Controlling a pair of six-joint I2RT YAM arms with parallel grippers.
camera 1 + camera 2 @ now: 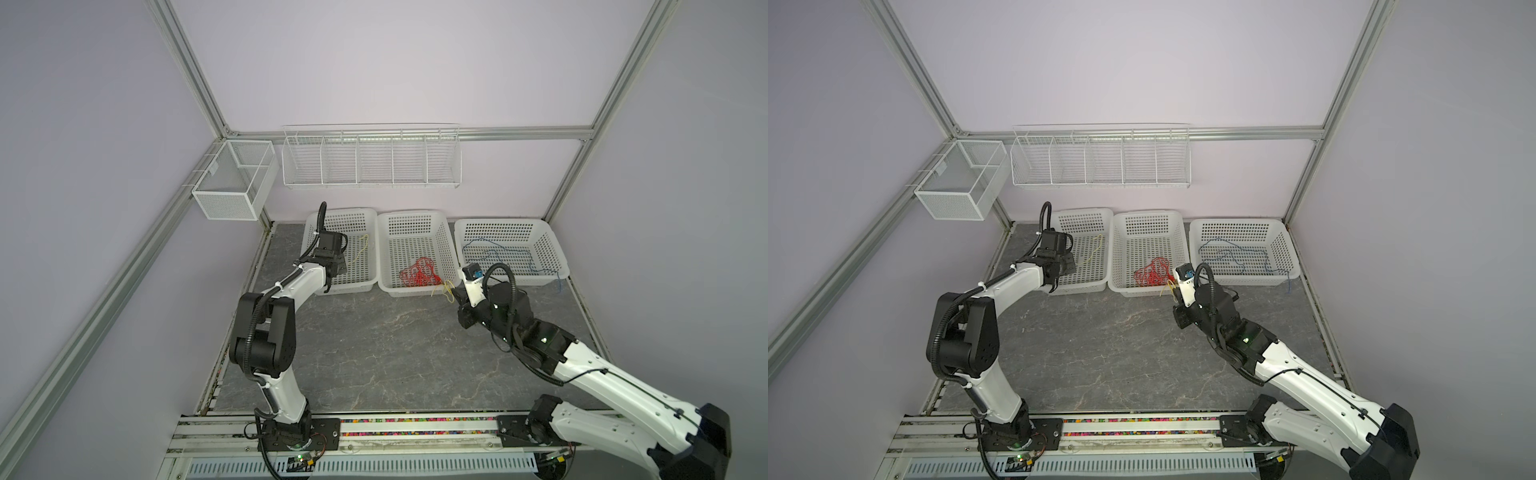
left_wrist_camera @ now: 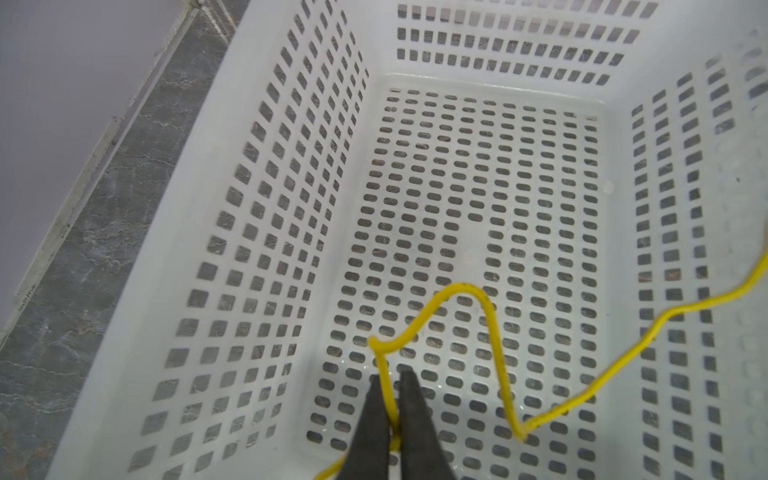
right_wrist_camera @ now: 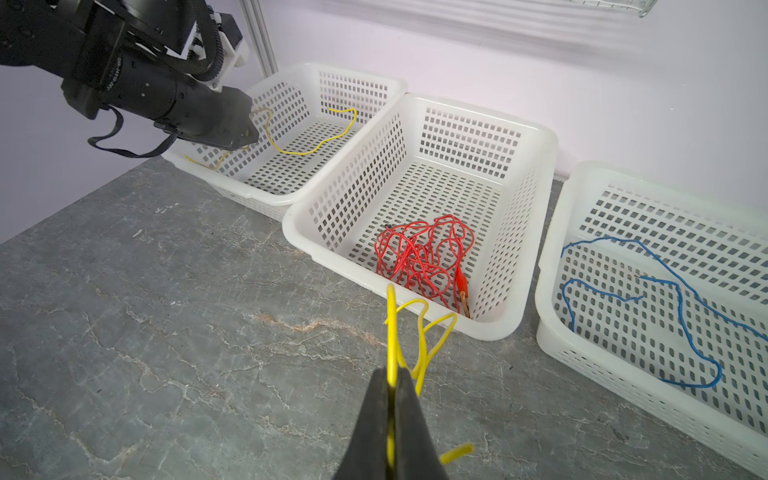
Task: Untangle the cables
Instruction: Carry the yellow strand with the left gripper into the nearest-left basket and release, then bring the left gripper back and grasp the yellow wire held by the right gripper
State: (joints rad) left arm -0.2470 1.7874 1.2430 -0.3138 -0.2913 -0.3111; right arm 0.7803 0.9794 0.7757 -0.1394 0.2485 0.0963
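Observation:
A yellow cable (image 2: 500, 357) lies in the left white basket (image 2: 291, 166). One stretch of it runs between the slightly parted fingers of my left gripper (image 2: 392, 376), which hangs inside that basket's near end (image 1: 334, 268). My right gripper (image 3: 390, 374) is shut on a second, looped yellow cable (image 3: 422, 332) and holds it high above the table in front of the middle basket (image 1: 411, 216). A tangled bundle of red cables (image 3: 419, 257) fills that basket's near corner. A blue cable (image 3: 681, 299) sprawls in the right basket (image 1: 498, 222), one end hanging over the front rim (image 1: 559, 282).
The three baskets stand side by side along the back wall on the grey stone table (image 1: 374, 345). Above them a white wire rack (image 1: 370, 158) hangs on the wall. A mesh box (image 1: 232, 183) is fixed to the left frame.

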